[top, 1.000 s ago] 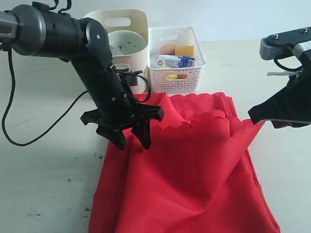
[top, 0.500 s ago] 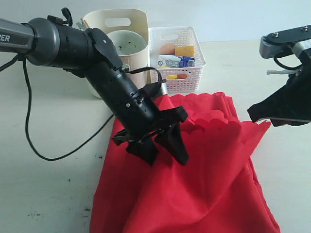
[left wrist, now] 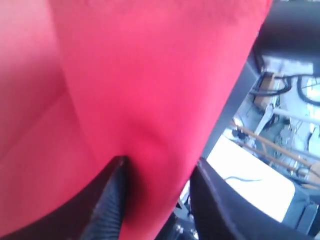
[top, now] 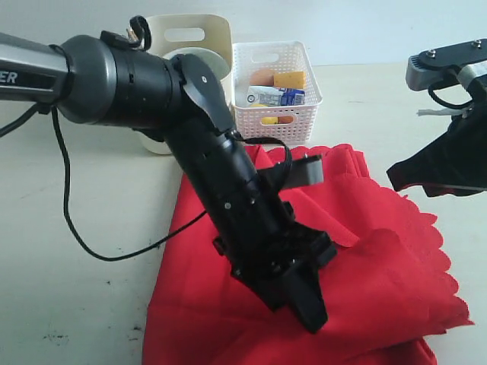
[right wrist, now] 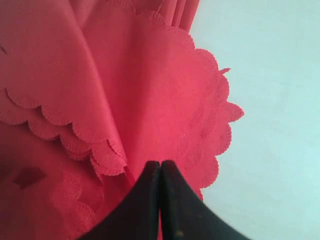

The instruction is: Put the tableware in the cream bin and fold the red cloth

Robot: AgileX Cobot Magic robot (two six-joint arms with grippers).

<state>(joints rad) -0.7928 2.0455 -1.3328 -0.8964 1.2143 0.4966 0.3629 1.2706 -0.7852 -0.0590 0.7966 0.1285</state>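
On the bench point(top: 68, 304), a big red cloth point(top: 228, 334), bunched up and partly folded over. Wavy cut edge down the right side. One loose flap lying on the near right part, sticking out past the rest.

Left arm point(top: 221, 175) stretched from the far left, across the cloth, down to the near middle. Left gripper point(top: 308, 312) low over the cloth there. In the left wrist view, two black fingers point(left wrist: 112, 200) partway closed, with a thick bunch of cloth pinched between them. Cloth pulled up from that pinch, filling most of that view.

Right gripper point(right wrist: 160, 167) up at the right, above the far right edge of the cloth. Fingers pressed tight together. No cloth is caught in them. Under it, wavy cloth edges in layers, then bare bench farther right.

At the far side of the bench, the cream bin point(top: 205, 30), partly hidden by the left arm. Inside it, a bit of a pale bowl point(top: 217, 65). Rest of the inside hidden by the arm. Just right of the bin, a white basket point(top: 281, 125) with a yellow block point(top: 289, 79) and some small packs inside. Bin and basket both just past the far edge of the cloth. Black cable point(top: 91, 243) looping from the left arm over the bench on the left.
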